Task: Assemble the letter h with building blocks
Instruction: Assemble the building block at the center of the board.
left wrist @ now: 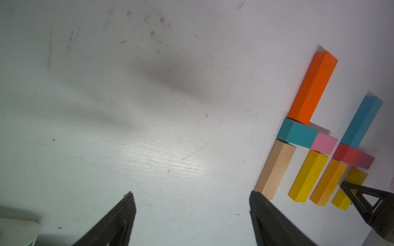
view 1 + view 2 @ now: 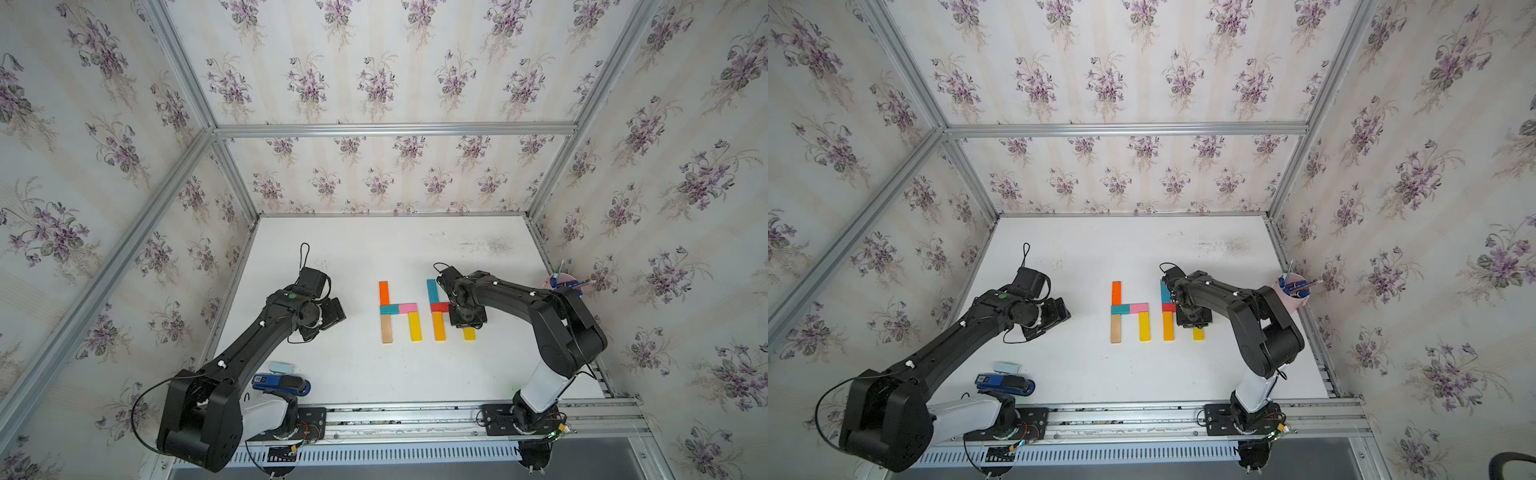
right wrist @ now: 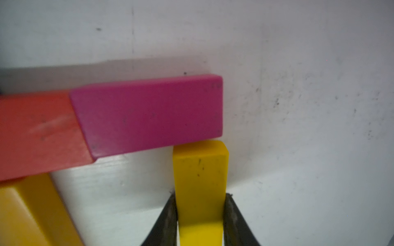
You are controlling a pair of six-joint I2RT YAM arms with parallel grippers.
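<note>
So you've got ten blocks on the desk (image 2: 374, 249), five in each of two h shapes sitting side by side. The left h (image 2: 398, 309) looks done: orange block (image 2: 383, 292) over wood block (image 2: 386, 328) for the stem, short teal block (image 2: 389, 309) and pink block (image 2: 408, 308) as the bar, and one yellow block (image 2: 414, 326) for the leg. The right h (image 2: 1168, 308) has a long teal block (image 2: 432, 291) over an amber block (image 2: 439, 326), then red block (image 2: 439, 307) and magenta block (image 3: 149, 115) across. Your right fingers (image 3: 170, 219) are clamped on both sides of the second yellow block (image 3: 200, 181), whose end sits right under the magenta's outer end; touching or a hair off, can't tell. By colour that's two yellow, two teal, and one each of orange, amber, wood, pink, red and magenta. Your left fingers (image 1: 270, 221) are spread with nothing between them, over bare desk left of both letters. Off-task stuff: one blue stapler (image 2: 282, 383) and one pale pad (image 2: 282, 367) near the left arm's base, and one pink cup (image 2: 1289, 301) of pens at the right edge.
</note>
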